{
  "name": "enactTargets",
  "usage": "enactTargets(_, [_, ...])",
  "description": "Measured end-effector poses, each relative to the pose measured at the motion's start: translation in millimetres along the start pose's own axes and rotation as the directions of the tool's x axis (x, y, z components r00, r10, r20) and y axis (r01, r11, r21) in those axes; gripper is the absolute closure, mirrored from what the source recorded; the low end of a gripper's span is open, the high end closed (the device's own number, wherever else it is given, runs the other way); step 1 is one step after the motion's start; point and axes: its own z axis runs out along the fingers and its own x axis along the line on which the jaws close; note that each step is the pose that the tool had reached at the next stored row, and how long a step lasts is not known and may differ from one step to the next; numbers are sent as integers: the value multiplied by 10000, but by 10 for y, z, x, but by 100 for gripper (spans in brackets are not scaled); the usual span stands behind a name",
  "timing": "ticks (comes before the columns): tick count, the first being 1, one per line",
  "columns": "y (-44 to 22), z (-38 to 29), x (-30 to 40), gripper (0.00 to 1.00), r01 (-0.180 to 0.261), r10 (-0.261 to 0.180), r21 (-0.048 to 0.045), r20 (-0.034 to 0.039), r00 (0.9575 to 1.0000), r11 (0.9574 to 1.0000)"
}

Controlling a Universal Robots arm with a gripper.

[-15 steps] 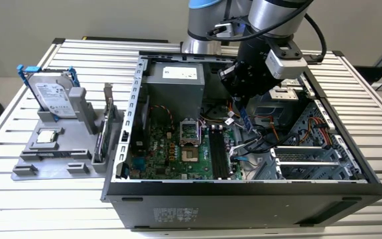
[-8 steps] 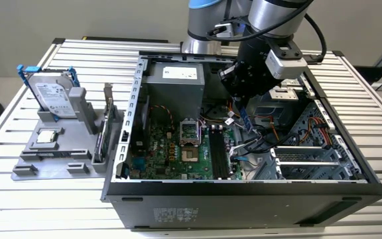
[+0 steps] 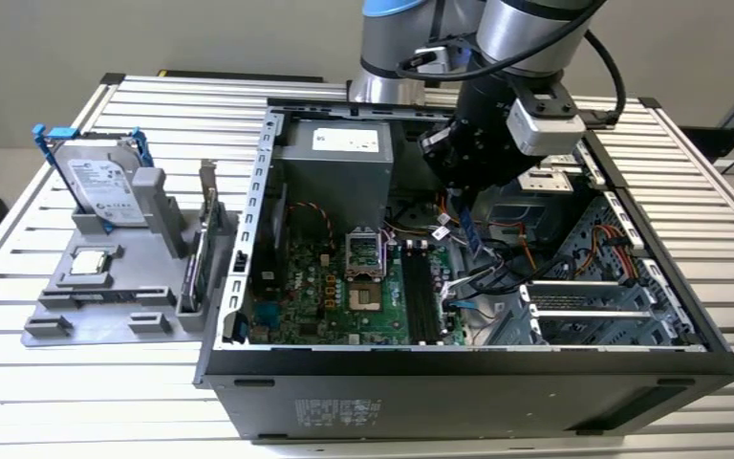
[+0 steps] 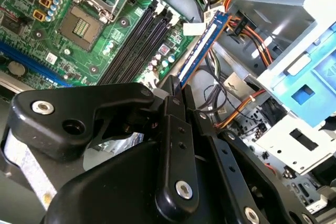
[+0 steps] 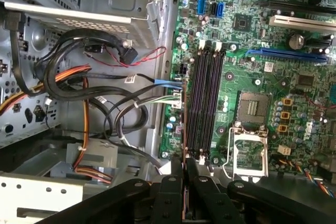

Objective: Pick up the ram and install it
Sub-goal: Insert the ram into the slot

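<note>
- Exterior view: the gripper hangs inside the open computer case, its fingers clamped on the ram. The stick projects downward from the fingertips toward the motherboard.
- The ram sits at roughly 1 o'clock from the memory slots, above them and apart from them. It is not yet seated.
- In the second wrist view the ram shows as a thin blue strip leaving the gripper. It reads as roughly parallel to the memory slots and beside them. The grip takes one end only, so most of the stick stays bare, presumably to meet a slot.
- In the first wrist view the slots appear unoccupied. The cables run on the far side of the board edge, leaving the slots uncovered.
- At 9 o'clock from the case in the exterior view stands a grey parts tray. It holds the hard drive and the expansion card upright, well apart from the gripper and outside the working area.
</note>
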Motion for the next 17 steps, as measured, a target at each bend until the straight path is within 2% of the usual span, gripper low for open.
enactTargets(5, [8,33,0,100,-364,364,6,-4,9993,9993])
enactTargets(17, [72,195,-27,100,-379,379,8,12,9993,9993])
